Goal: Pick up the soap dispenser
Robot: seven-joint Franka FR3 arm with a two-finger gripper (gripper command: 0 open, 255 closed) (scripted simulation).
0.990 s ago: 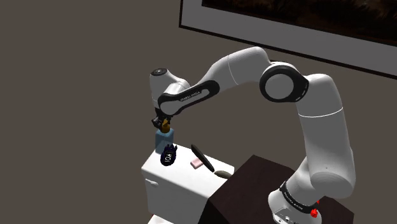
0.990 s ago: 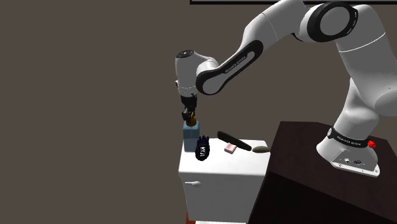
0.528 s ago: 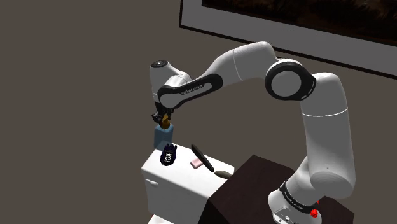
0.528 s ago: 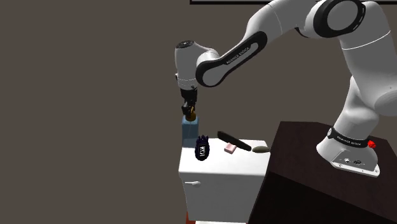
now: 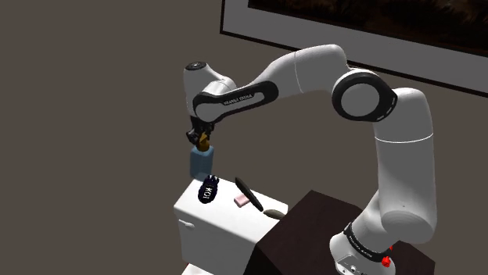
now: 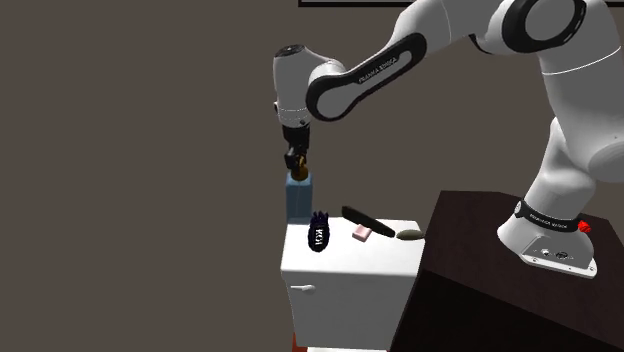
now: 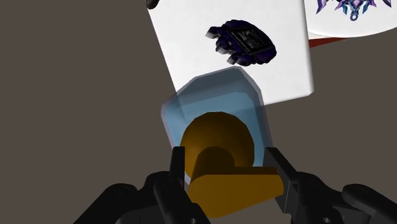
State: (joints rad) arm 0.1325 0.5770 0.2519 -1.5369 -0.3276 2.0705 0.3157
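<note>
Gripper (image 7: 227,167) (image 5: 202,141) (image 6: 296,165): points straight down, its two black fingers (image 7: 178,162) clamped on opposite sides of the amber pump head of the soap dispenser (image 7: 216,95) (image 5: 202,162) (image 6: 298,196).

The dispenser hangs upright below the fingers, its body a translucent blue with bevelled corners. It sits left of centre in the shoulder view and just left of centre in the second exterior view. Its base is at the far corner of the white cabinet (image 7: 191,32) (image 5: 211,226) (image 6: 340,280); whether base and top touch cannot be told.

On the cabinet top, just beside the dispenser, lies a dark ridged object (image 7: 243,42) (image 5: 208,191) (image 6: 318,235) with a pale marking. Toward the right of both exterior views follow a black elongated object (image 5: 249,191) (image 6: 360,218), a small pink block (image 5: 242,201) (image 6: 362,233) and a grey oval piece (image 5: 274,212) (image 6: 409,234).

The dark stand (image 5: 313,226) (image 6: 480,270) adjoins the cabinet at lower right. Behind is a grey-brown wall with a framed picture (image 5: 352,23) at the shoulder view's upper right.
</note>
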